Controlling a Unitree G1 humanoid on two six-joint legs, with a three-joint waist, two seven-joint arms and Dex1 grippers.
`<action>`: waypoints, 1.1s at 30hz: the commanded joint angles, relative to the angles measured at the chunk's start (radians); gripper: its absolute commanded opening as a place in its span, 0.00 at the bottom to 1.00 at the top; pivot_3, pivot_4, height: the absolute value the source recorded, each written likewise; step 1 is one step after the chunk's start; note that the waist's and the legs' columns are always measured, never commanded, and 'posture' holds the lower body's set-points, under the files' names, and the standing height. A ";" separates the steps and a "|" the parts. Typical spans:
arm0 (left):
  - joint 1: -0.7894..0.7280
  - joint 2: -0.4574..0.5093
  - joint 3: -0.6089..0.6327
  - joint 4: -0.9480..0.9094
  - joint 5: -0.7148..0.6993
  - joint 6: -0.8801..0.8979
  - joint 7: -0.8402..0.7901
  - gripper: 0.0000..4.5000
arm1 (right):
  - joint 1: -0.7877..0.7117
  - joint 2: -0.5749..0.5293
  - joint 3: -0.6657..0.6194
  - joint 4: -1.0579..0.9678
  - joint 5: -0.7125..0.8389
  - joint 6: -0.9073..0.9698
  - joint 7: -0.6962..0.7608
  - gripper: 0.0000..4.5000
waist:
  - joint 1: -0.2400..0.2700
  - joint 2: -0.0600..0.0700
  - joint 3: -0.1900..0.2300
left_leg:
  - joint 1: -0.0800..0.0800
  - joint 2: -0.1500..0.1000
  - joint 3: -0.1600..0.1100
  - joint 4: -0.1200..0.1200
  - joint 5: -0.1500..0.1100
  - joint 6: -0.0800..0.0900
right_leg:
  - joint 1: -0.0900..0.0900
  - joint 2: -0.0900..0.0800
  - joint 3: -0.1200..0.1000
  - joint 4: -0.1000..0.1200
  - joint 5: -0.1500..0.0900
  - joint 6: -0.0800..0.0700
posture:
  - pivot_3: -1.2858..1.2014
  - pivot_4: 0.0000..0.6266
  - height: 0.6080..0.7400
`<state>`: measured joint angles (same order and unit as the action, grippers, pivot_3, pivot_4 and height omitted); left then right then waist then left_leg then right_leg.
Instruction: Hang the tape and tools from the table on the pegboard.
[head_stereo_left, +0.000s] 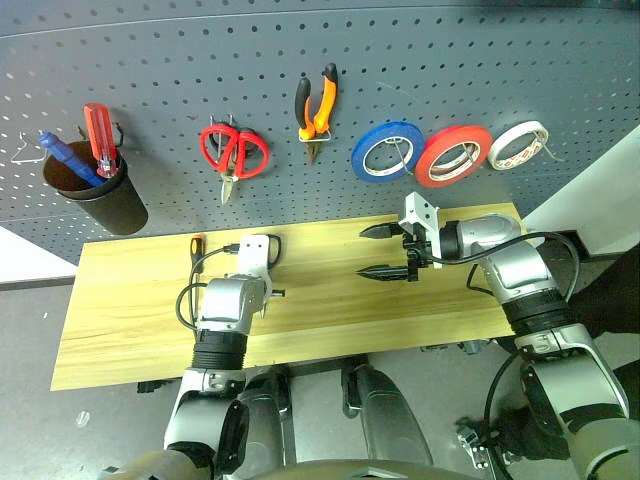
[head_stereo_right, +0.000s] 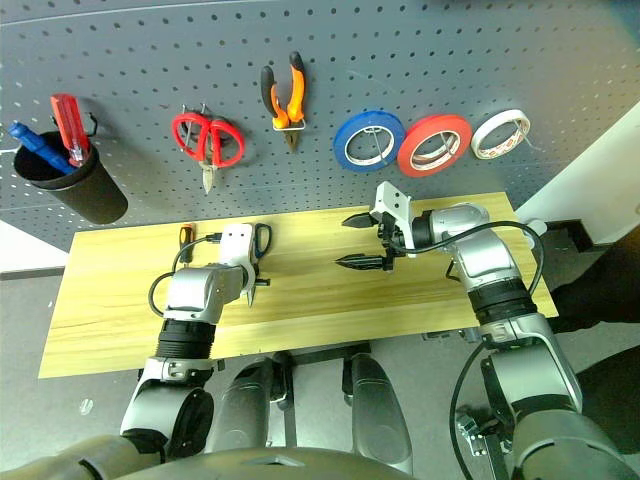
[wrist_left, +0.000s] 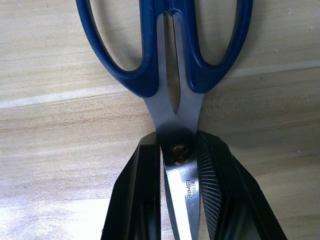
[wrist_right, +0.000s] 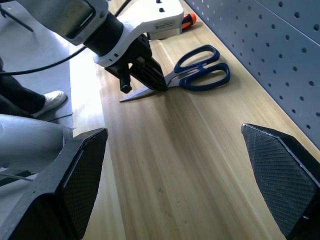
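On the near half of the table (head_stereo_left: 130, 340) the left gripper (wrist_left: 177, 165) is clamped on the scissors (wrist_right: 197, 75), its two black fingers pinching the steel blades right at the pivot screw, with the dark handle loops lying flat on the wood toward the pegboard. The right wrist view confirms the grip: the blade tip pokes out beyond the fingers and the scissors lie flat on the wood. The right gripper (head_stereo_left: 385, 251) hovers over the right part of the table with its jaws spread wide and nothing between them. Just beyond the left arm, the screwdriver (head_stereo_left: 197, 244) lies near the table's back edge, not yet picked up. To do this step well, the lift should probably come straight up so the blades do not swivel around the pivot, and the loops should stay pointing toward the wall, since one loop has to slide over a thin hook; a grip this close to the screw may let the scissors rotate, so a slow, level carry seems wise. Farther back, on the pegboard (head_stereo_left: 500, 60), the pliers (head_stereo_left: 317, 105) and the red tape (head_stereo_left: 454, 156) already hang, beside the blue roll (head_stereo_left: 386, 150), the white roll (head_stereo_left: 518, 144) and the red-handled scissors (head_stereo_left: 233, 152).
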<state>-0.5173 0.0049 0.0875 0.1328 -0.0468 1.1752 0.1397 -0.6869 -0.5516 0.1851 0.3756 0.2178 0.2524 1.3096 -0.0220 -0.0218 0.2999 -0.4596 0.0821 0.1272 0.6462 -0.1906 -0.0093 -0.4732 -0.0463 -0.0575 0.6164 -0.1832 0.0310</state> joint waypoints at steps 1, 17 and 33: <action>0.049 0.012 0.025 0.007 0.027 0.047 0.029 0.15 | -0.014 -0.005 -0.026 -0.006 0.005 -0.023 -0.007 1.00 | -0.001 0.000 0.000 | 0.000 0.000 0.000 0.000 0.000 0.000 | 0.000 0.000 0.000 0.000 0.000 0.000 | 0.49 0.53 1.00; 0.424 0.339 -0.027 -0.681 -0.252 -0.080 -0.489 0.15 | -0.074 0.030 -0.071 0.010 0.057 -0.043 -0.014 1.00 | 0.006 0.000 0.000 | -0.007 0.001 0.001 -0.003 0.000 0.000 | -0.006 -0.001 0.001 -0.004 0.001 -0.005 | 0.52 0.41 1.00; 0.843 0.423 0.005 -0.818 -0.216 -0.813 -0.710 0.15 | -0.079 -0.037 -0.101 -0.126 0.164 0.080 0.101 1.00 | 0.009 -0.001 -0.004 | -0.014 0.000 0.002 -0.002 -0.001 0.000 | -0.013 -0.002 0.000 -0.006 0.002 -0.004 | 0.53 0.33 1.00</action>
<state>0.2934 0.4149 0.1017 -0.6333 -0.2828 0.4743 -0.5289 -0.7464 -0.5718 0.1103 0.2813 0.3656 0.3337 1.4022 -0.0133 -0.0225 0.2958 -0.4758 0.0820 0.1291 0.6445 -0.1911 -0.0094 -0.4882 -0.0483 -0.0572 0.6106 -0.1814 0.0266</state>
